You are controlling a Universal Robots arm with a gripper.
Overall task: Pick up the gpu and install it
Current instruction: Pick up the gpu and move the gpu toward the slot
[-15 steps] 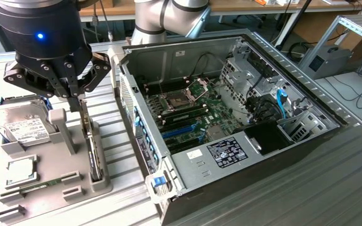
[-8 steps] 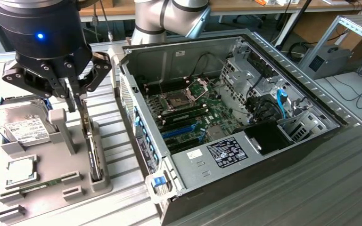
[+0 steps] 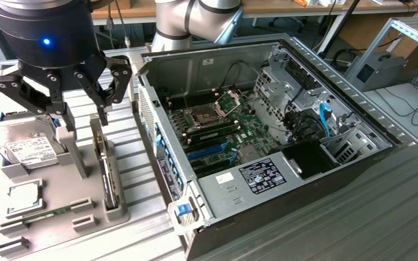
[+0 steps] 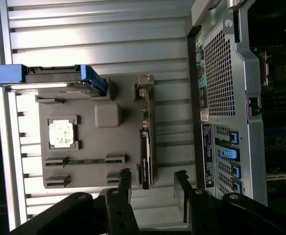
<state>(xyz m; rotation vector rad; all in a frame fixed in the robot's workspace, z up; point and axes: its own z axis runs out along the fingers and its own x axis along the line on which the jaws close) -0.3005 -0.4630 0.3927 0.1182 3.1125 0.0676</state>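
The gpu (image 3: pixel 108 169) stands on its long edge in a slot of the grey holder tray (image 3: pixel 63 187), black and thin with a metal bracket at its far end. In the wrist view the gpu (image 4: pixel 146 147) runs along the tray's edge nearest the computer case. My gripper (image 3: pixel 83 112) hangs above the tray's far end, open and holding nothing. Its black fingers (image 4: pixel 124 182) straddle the line of the card from above, apart from it. The open computer case (image 3: pixel 267 136) lies at the exterior view's right, motherboard with blue slots (image 3: pixel 210 150) exposed.
The tray (image 4: pixel 89 144) also holds a silver hard drive (image 3: pixel 28 145) in blue rails, a square processor chip (image 3: pixel 24 197) and a green memory stick (image 3: pixel 45 213). The ribbed metal table (image 3: pixel 140 217) carries everything. The case's perforated wall (image 4: pixel 220 73) rises close beside the tray.
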